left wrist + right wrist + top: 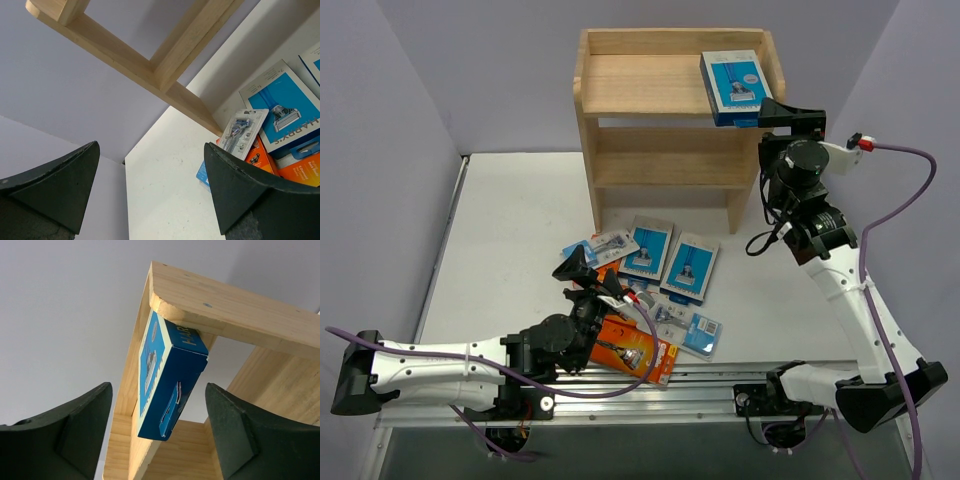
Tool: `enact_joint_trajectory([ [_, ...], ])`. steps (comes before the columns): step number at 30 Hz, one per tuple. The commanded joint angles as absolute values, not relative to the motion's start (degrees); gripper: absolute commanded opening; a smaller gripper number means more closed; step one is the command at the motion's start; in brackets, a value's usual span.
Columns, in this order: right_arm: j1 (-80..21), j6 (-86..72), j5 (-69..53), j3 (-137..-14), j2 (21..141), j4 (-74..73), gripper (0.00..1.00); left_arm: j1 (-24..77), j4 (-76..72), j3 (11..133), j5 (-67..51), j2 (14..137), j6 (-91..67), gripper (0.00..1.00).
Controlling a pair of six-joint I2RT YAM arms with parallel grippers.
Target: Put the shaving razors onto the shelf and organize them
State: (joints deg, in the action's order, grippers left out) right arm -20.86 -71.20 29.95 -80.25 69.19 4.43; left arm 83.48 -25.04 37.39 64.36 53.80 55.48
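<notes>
"HARRY'S" on a blue razor box [280,100]

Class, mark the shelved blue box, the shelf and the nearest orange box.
blue box [735,85], top view, front face.
shelf [640,85], top view, top tier.
nearest orange box [632,348], top view, printed face.

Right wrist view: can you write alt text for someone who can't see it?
A blue razor box sits at the edge of a light wooden shelf, seen from below. It is framed by the open right gripper, whose two dark fingers stand either side without touching it.
</notes>
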Motion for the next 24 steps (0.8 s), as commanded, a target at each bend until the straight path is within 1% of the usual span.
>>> enact_joint_trajectory([
  [1,-19.08,-70.75,25.77,-79.98,68.11,5.27,0.68,83.23,-25.66,39.9,64.77,53.26,54.14,0.94],
  [3,-18.29,-71.45,24.09,-79.98,68.73,6.06,0.65,83.23,-25.66,39.9,64.69,53.35,54.14,0.94],
  [8,-15.21,-73.56,15.23,-80.16,71.01,7.99,0.53,83.23,-25.31,39.99,64.6,53.26,53.97,0.94],
  [11,-14.5,-74.18,12.23,-80.07,72.33,9.66,0.47,83.23,-25.22,39.99,64.69,53.17,54.05,0.94],
  [16,-14.33,-74.36,10.46,-80.24,73.47,10.9,0.35,83.23,-25.05,40.08,64.42,52.74,53.79,0.94],
  [20,-14.24,-74.44,10.11,-80.51,73.91,10.99,0.31,83.23,-24.61,40.25,64.42,52.73,53.61,0.94],
  [23,-14.24,-74.71,10.2,-80.16,73.83,11.34,0.24,83.23,-24.43,40.25,64.34,52.73,53.35,0.94],
  [24,-14.24,-74.88,10.11,-79.81,73.83,11.42,0.2,83.23,-24.26,40.25,64.25,52.65,53.26,0.94],
])
